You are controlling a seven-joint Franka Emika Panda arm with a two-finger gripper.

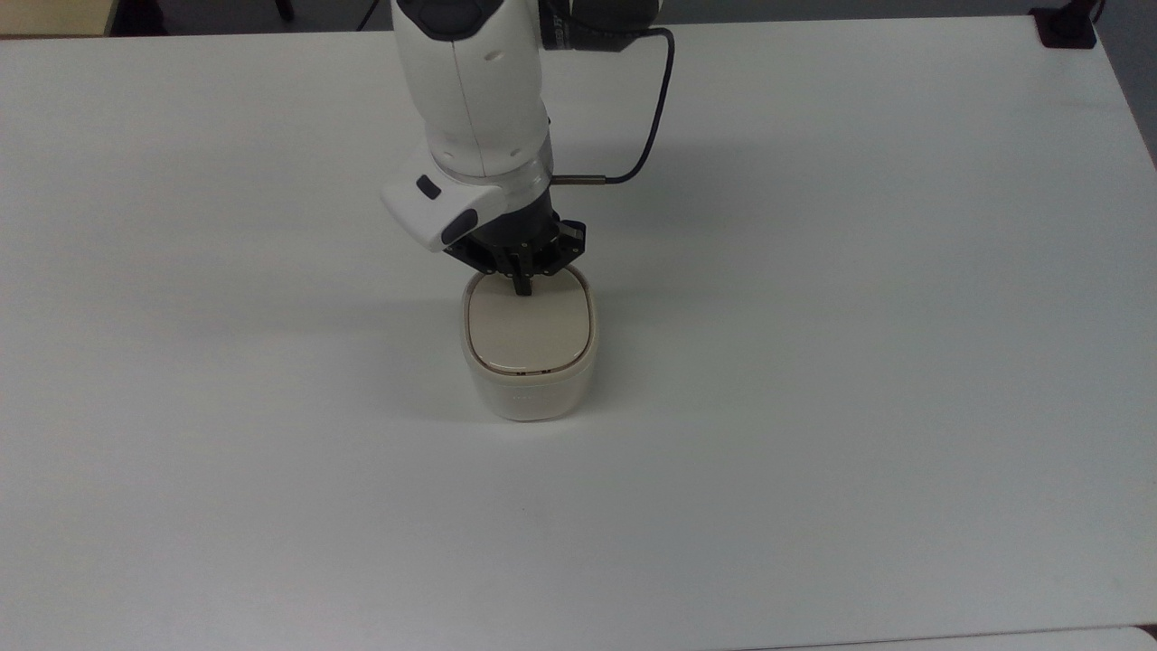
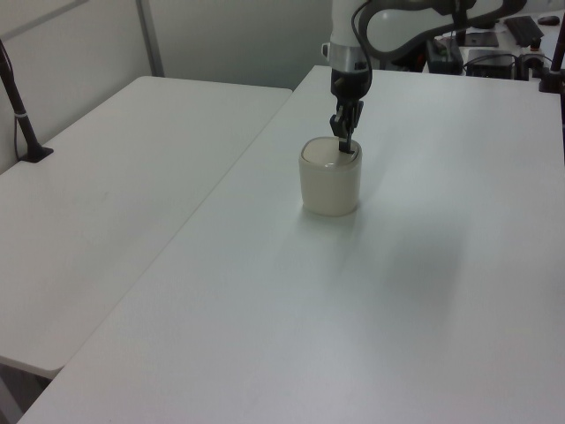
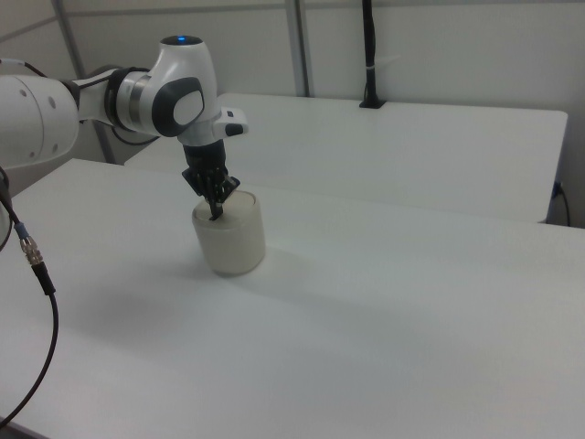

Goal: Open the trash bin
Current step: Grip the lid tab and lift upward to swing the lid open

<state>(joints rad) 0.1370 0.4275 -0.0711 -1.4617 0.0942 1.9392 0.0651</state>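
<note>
Gripper [image 1: 522,287], fingers pinched together, tip down on the trash bin's [image 1: 529,366] beige lid [image 1: 529,330] mid-table [image 1: 813,362], right at its far edge, lid flat and unopened!

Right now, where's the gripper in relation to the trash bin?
In the top view the gripper is down at the far edge of the trash bin, fingers together and their tip on the lid near that edge, in the middle of the white table.
</note>
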